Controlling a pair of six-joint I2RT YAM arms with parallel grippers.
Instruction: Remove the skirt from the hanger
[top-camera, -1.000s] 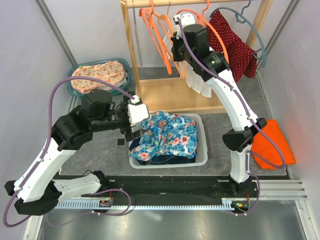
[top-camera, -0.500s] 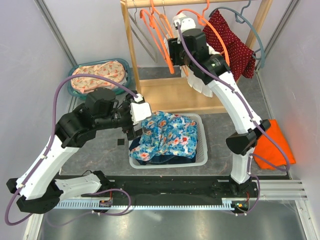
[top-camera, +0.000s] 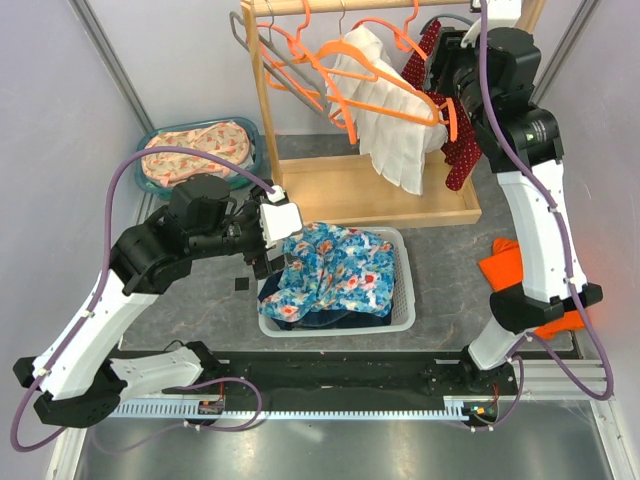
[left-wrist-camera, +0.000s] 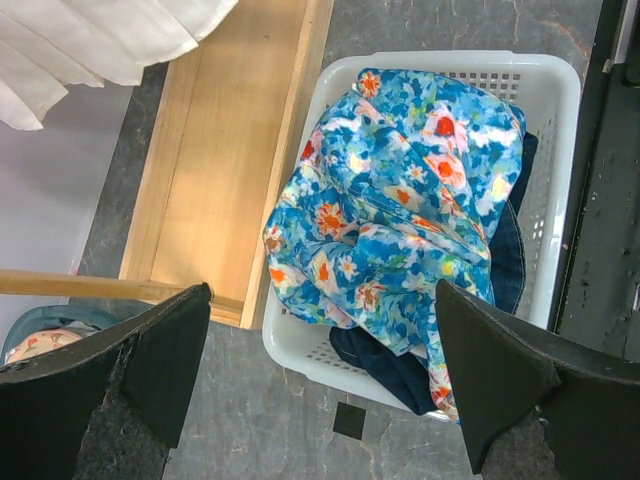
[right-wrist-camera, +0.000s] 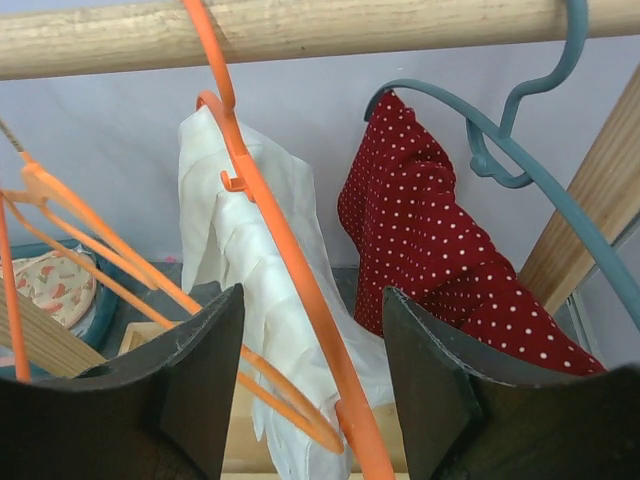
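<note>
A white pleated skirt (top-camera: 390, 110) hangs on an orange hanger (top-camera: 375, 90) from the wooden rod (top-camera: 330, 6). My right gripper (top-camera: 443, 80) is up at the rod, just right of the skirt. In the right wrist view its jaws (right-wrist-camera: 312, 300) stand open, with the orange hanger's arm (right-wrist-camera: 290, 270) running between them, unclamped; the skirt (right-wrist-camera: 240, 260) hangs just behind. My left gripper (left-wrist-camera: 322, 310) is open and empty, high over the left side of the white basket (left-wrist-camera: 560, 180). The skirt's hem (left-wrist-camera: 90, 40) shows in the left wrist view's top left corner.
A red dotted garment (right-wrist-camera: 430, 240) hangs on a grey-blue hanger (right-wrist-camera: 520, 150) right of the skirt. Bare orange hangers (top-camera: 300, 50) hang to its left. The basket (top-camera: 408, 290) holds blue floral cloth (top-camera: 335, 265). A teal bin (top-camera: 200, 150) sits far left, orange cloth (top-camera: 510, 265) at right.
My right arm has swung from the skirt's left side to its right, and its jaws have opened. The skirt and hanger now hang in full view. The left arm barely moved.
</note>
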